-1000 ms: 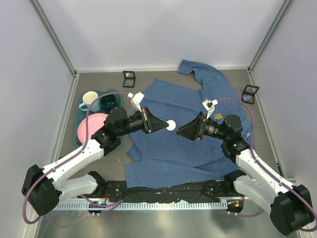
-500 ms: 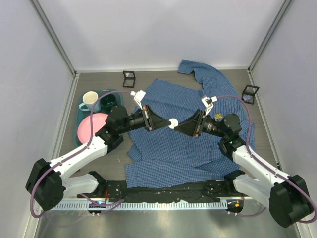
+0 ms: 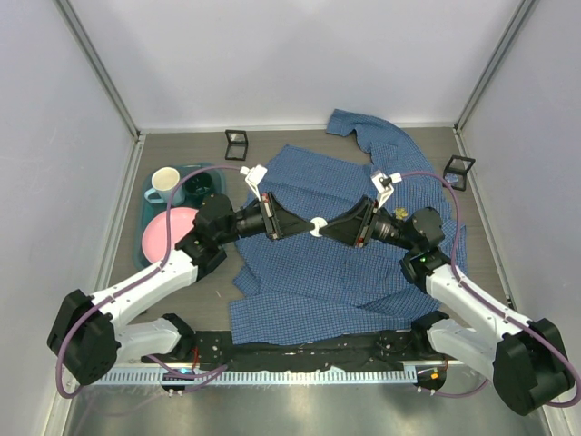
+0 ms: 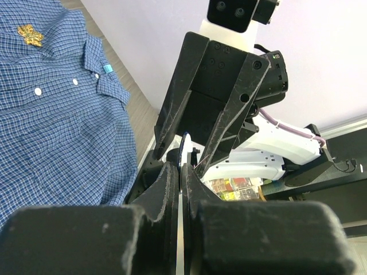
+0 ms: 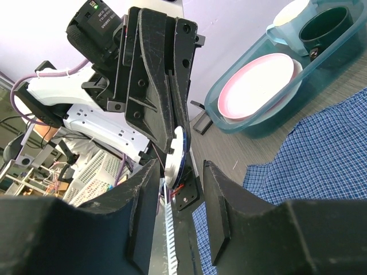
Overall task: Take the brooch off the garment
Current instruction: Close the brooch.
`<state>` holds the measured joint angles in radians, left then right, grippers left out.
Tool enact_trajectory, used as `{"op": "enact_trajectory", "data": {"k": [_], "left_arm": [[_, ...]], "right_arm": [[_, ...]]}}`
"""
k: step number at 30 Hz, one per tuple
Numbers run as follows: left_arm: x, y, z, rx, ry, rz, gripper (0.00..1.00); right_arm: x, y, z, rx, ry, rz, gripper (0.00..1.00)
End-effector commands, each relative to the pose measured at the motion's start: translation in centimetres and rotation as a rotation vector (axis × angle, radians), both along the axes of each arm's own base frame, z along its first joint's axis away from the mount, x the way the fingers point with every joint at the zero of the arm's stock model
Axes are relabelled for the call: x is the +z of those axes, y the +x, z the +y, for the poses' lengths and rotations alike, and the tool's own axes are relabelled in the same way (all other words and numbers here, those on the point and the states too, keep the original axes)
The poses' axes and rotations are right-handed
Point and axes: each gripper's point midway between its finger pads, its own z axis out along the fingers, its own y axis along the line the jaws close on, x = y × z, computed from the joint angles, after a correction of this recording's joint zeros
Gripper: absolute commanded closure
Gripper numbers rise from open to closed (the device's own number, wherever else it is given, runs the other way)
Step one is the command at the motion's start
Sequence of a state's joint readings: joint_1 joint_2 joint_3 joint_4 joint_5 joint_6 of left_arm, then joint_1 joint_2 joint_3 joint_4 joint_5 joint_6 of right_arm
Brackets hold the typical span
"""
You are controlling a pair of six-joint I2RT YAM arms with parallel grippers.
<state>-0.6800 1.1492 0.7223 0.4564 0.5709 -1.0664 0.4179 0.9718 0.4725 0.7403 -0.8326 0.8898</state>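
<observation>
Meeting above the blue checked button-up shirt [image 3: 309, 282], the left gripper [image 4: 179, 172] pinches a small white disc [image 5: 176, 150]; the right gripper [image 5: 179, 167] straddles it, jaws partly open. Releasing early could drop it.

The top view looks steeply down from above and behind the arms onto the whole tabletop [image 3: 172, 145]. The wrist views look close along the left pincer [image 4: 180, 169] and right pincer [image 5: 180, 172], facing each other. All 3 share the white disc [image 3: 316, 227].
</observation>
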Motion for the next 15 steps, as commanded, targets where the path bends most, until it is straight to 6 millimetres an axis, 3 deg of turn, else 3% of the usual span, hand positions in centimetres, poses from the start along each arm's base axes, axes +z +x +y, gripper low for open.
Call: {"op": "enact_trajectory", "data": {"k": [1, 15], "left_arm": [[1.2, -0.5, 0.0, -0.026, -0.040, -0.047, 1.00], [1.2, -0.3, 0.8, 0.015, 0.020, -0.074, 1.00]], "right_arm": [[2.9, 0.0, 0.2, 0.004, 0.043, -0.087, 0.60], [1.3, 1.3, 0.9, -0.058, -0.005, -0.021, 0.73]]}}
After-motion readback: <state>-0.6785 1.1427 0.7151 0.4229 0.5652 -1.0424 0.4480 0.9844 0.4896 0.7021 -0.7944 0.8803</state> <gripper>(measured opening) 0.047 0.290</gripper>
